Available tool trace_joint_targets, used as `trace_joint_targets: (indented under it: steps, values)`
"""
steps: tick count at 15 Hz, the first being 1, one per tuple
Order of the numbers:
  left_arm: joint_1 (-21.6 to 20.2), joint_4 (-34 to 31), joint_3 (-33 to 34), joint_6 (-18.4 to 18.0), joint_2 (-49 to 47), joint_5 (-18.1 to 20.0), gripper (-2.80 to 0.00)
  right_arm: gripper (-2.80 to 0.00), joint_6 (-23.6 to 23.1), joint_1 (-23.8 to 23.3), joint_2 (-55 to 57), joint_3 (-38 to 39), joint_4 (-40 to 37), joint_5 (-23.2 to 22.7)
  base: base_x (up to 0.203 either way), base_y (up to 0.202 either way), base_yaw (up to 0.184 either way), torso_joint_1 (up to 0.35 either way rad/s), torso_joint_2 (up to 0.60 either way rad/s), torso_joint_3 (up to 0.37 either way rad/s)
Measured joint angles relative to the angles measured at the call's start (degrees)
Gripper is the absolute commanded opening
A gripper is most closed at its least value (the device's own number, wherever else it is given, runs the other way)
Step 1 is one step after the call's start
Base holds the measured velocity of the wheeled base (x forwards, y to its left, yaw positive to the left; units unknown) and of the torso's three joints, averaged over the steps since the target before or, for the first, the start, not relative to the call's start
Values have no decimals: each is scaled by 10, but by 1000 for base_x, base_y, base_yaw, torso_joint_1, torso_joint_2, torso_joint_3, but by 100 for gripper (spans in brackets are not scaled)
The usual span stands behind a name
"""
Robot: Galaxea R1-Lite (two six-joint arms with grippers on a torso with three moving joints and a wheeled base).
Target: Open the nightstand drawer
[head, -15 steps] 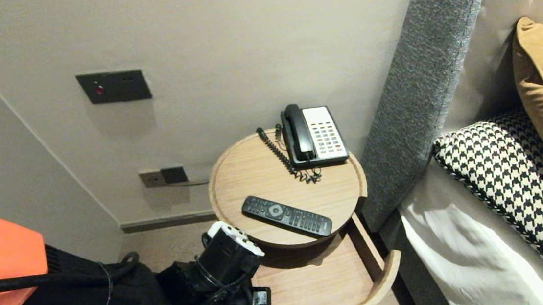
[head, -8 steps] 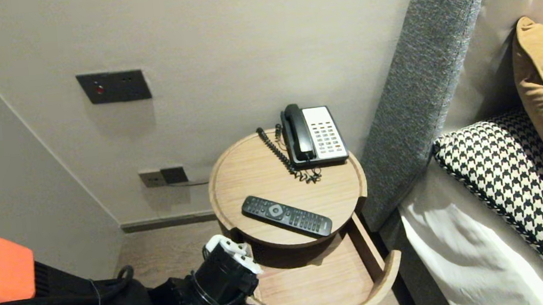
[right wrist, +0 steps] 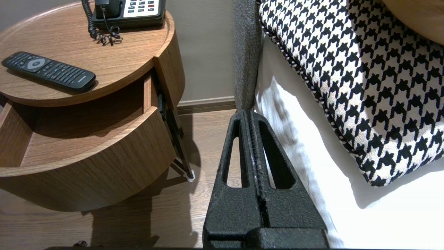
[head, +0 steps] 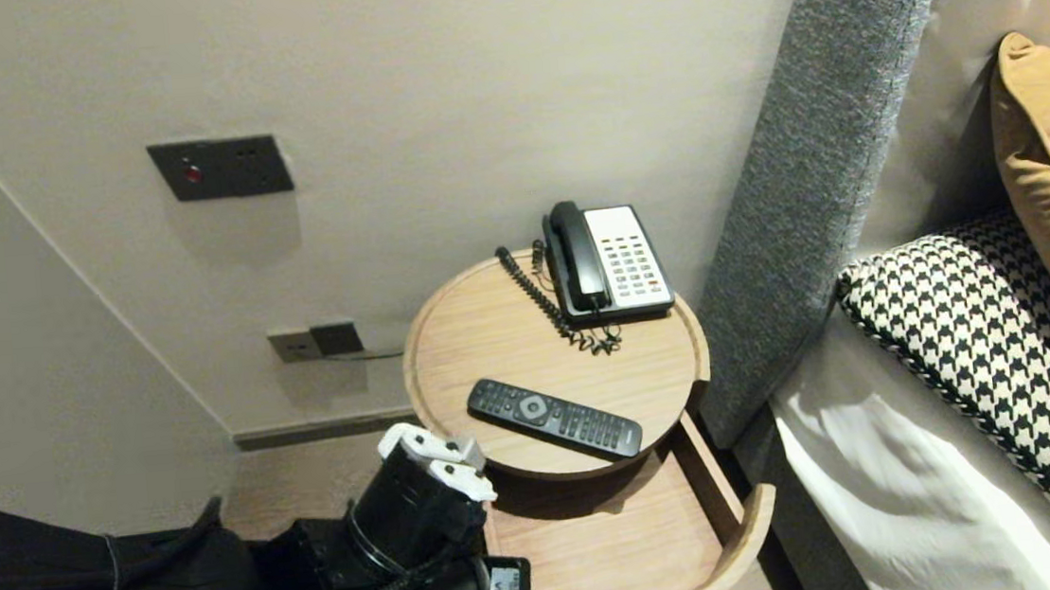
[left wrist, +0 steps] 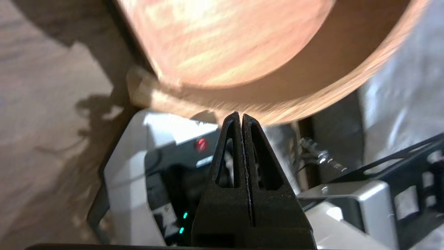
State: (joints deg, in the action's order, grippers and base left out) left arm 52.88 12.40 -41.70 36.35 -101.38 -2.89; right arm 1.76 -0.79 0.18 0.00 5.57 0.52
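Wooden drawer [head: 604, 545] open under counter [head: 481, 337] | remote [head: 555, 418] on counter | left claw [left wrist: 241, 116] closed, empty, beside drawer | right claw [right wrist: 250, 113] closed, empty, beside bed [right wrist: 312, 180]

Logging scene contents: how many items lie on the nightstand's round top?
2: a telephone at the back by the wall, and a remote near the front edge. Nothing seems hidden.

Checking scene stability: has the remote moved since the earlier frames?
No. The remote lies where it did on the tabletop, same gap from the telephone cord.

Left gripper [left wrist: 241, 116] closed, empty; tips near wooden drawer [left wrist: 360, 69] rim.
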Motion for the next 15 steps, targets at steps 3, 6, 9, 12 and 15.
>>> trace_joint_targets:
  steps: [3,6,9,12,15]
  values:
    - [-9,2,-13,-2,0,6,-280,-280,0,0,0,0,0,0,0,0,0,0,0,0]
    - [-21,37,-13,1,-37,14,-280,-280,0,0,0,0,0,0,0,0,0,0,0,0]
    - [-25,59,-7,0,-70,15,-280,-280,0,0,0,0,0,0,0,0,0,0,0,0]
    - [-21,64,2,-2,-87,15,-280,-280,0,0,0,0,0,0,0,0,0,0,0,0]
    - [-10,79,20,-2,-92,15,-280,-280,0,0,0,0,0,0,0,0,0,0,0,0]
